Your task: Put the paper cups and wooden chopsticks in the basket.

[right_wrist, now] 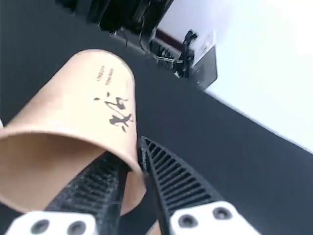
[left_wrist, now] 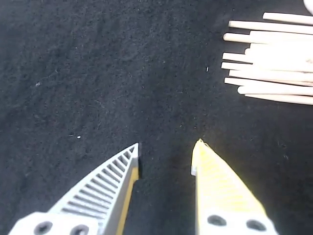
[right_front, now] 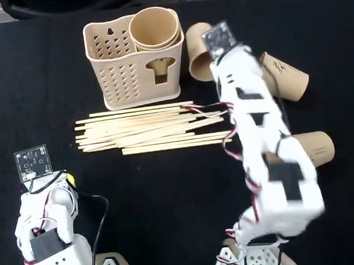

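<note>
The left tool hung open above the black surface, near the pale wooden chopsticks lying loose. Farther off, the right tool pinched the rim of a brown paper cup, just beside the beige perforated plastic basket holding stacked paper cups.

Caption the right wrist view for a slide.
Right claw pinches a paper cup by its rim, one finger inside, one outside, black table behind.
</note>
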